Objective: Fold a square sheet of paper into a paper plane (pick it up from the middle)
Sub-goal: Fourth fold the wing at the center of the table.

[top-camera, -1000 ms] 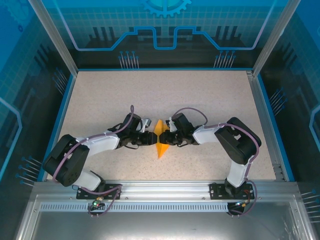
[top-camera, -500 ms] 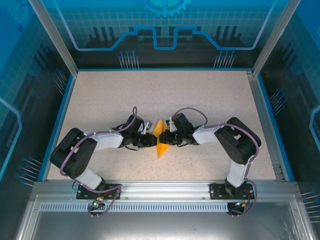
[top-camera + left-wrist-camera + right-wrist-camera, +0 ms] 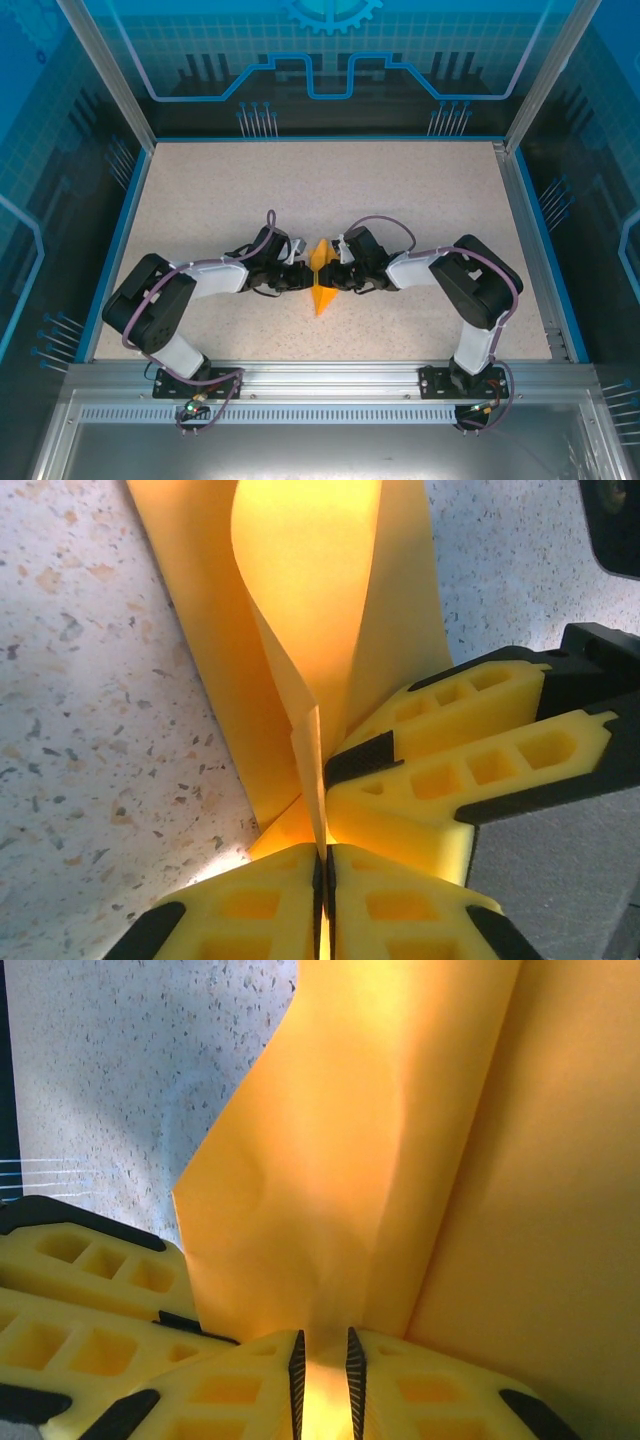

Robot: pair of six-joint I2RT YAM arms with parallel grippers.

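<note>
Now | elbows (image 3: 148,312) out | left pincer (image 3: 303,279) clamping paper plane, right pincer (image 3: 334,277) facing, part open

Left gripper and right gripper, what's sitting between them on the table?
The folded orange-yellow sheet of paper: in the top view the left gripper pinches it and the right gripper, fingers still apart, is at the opposite side, nothing else between.

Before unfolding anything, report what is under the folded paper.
Speckled tabletop shows beside the folded paper, pinched by left gripper. Anything directly beneath is covered.
</note>
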